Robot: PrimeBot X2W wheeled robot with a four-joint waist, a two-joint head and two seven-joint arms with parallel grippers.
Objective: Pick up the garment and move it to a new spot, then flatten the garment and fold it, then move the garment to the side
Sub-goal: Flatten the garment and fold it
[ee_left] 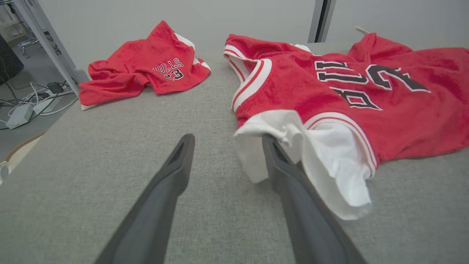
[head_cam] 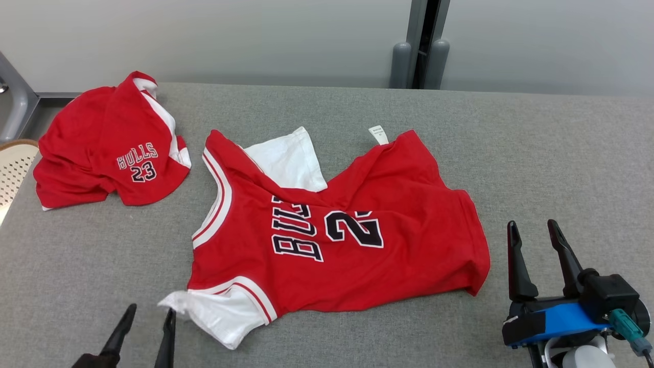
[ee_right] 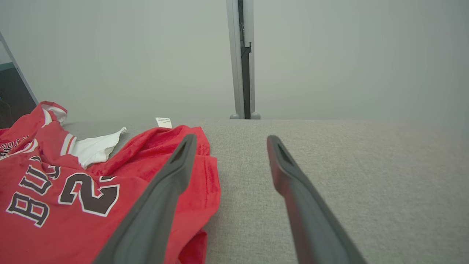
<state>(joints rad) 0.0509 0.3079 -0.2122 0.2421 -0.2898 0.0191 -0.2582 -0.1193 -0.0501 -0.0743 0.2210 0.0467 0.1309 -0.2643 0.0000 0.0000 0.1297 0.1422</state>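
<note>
Crumpled red shorts [head_cam: 110,148], grey table [head_cam: 536,153]

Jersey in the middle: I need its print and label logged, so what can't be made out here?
Jersey print, head view: a fold hides part of the word and number.
Label, head view: too small to read.
Left gripper, head view: base cut off by the bottom edge.

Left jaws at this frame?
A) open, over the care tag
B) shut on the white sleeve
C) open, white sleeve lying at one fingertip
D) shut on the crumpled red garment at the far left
C: in the left wrist view the left gripper has its jaws spread wide. The white sleeve only lies against one fingertip and is not pinched.
</note>
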